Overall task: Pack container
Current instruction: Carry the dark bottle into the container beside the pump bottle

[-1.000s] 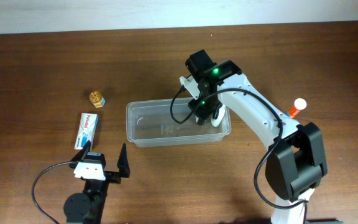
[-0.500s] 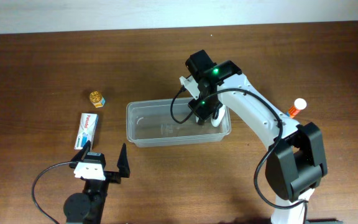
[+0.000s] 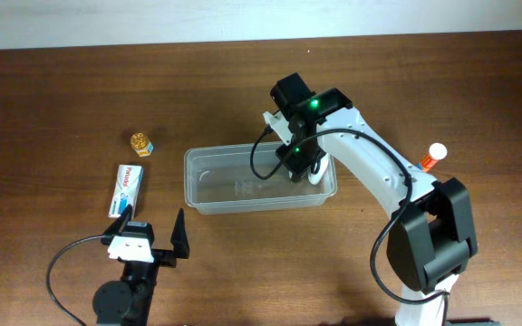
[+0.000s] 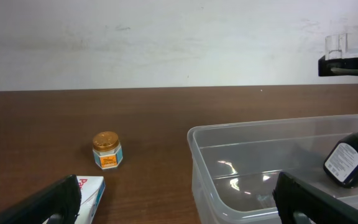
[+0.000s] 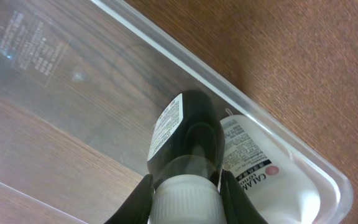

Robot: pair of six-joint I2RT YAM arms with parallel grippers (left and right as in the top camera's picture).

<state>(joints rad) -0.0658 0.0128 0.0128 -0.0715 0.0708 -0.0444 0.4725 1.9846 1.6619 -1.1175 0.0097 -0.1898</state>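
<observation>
Clamps right fingers (image 5: 235,205) on dark bottle (image 5: 188,134) inside container (image 3: 243,206), beside white bottle (image 5: 253,168). Holds left fingers (image 4: 319,199) apart. Leaves jar (image 3: 140,142), box (image 3: 127,188), orange tube (image 3: 433,156) on worktop (image 3: 62,91).

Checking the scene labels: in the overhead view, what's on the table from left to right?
Panadol box → container → orange bottle with a white cap. Left out: the small jar, which overlaps the box's span, and the right gripper holding the dark bottle, which falls within the container's span.
</observation>
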